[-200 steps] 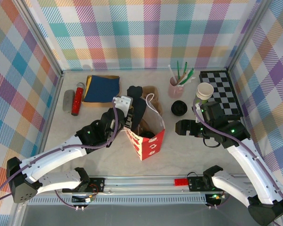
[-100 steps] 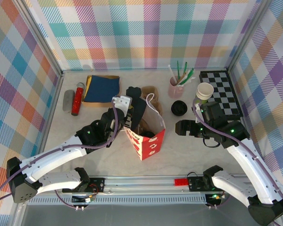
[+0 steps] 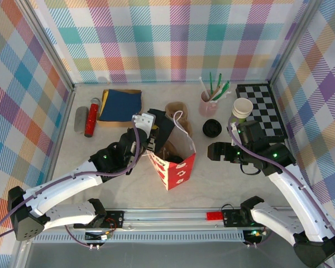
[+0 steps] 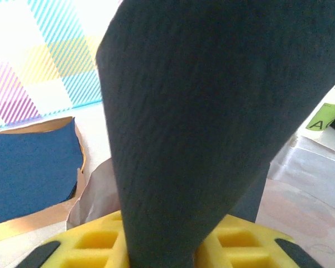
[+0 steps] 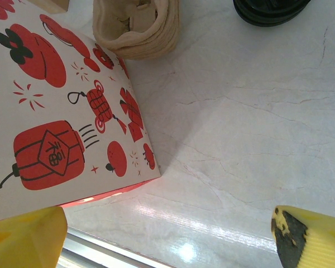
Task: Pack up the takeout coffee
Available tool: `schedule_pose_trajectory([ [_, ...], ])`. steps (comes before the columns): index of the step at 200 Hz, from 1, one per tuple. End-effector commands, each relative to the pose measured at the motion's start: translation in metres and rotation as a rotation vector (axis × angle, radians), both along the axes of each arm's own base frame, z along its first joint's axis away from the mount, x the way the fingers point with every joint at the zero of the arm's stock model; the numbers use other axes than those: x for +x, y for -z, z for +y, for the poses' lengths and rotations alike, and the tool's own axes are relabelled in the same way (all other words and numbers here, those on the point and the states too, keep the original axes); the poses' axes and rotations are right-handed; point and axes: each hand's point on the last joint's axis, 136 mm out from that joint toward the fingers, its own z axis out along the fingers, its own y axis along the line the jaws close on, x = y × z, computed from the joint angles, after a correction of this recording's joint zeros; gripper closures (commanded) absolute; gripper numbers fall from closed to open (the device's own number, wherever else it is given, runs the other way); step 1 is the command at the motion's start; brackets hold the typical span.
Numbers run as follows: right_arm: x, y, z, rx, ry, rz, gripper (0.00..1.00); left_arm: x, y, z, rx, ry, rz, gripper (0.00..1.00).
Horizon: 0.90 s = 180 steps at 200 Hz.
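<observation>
A black lid lies on the table right of the bag; the lid's edge [image 5: 268, 8] shows at the top of the right wrist view. My right gripper [image 3: 213, 151] hovers open just in front of the lid, yellow fingertips [image 5: 310, 240] wide apart over bare table. The red-and-white paper bag [image 3: 173, 162] stands open in the middle, and its printed side [image 5: 44, 111] faces the right wrist camera. My left gripper [image 3: 152, 138] is at the bag's back left rim, opening around a dark navy sheet [image 4: 212, 111] that rises from between its yellow fingers.
A beige cardboard sleeve [image 3: 177, 109] lies behind the bag. A pink cup of straws [image 3: 207, 103], a lidless white-rimmed cup [image 3: 243, 107] and a checkered board [image 3: 261, 109] are at the back right. A navy cloth [image 3: 121, 104], red tube [image 3: 92, 117] and grey piece [image 3: 81, 119] lie back left.
The dark sheet in the left gripper has shifted, so more of the beige sleeve behind the bag shows. The right arm has not moved.
</observation>
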Motion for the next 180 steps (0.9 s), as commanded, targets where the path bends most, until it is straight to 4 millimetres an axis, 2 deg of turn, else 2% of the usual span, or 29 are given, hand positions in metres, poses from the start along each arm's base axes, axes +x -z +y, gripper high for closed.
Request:
schedule_pose_trajectory([
  [1, 0.002, -0.003, 0.004, 0.013, -0.009, -0.014, 0.06, -0.002, -0.016, 0.005, -0.026, -0.017, -0.022, 0.69],
  [34, 0.002, -0.003, 0.005, 0.015, -0.012, -0.013, 0.06, -0.003, -0.016, 0.006, -0.019, -0.019, -0.022, 0.68],
  [91, 0.003, -0.003, 0.005, 0.015, -0.013, -0.012, 0.06, -0.004, -0.020, 0.009, -0.026, -0.023, -0.029, 0.59],
  [180, 0.005, -0.007, 0.009, 0.018, -0.026, -0.016, 0.06, -0.003, -0.028, 0.006, -0.028, -0.015, -0.036, 0.56],
])
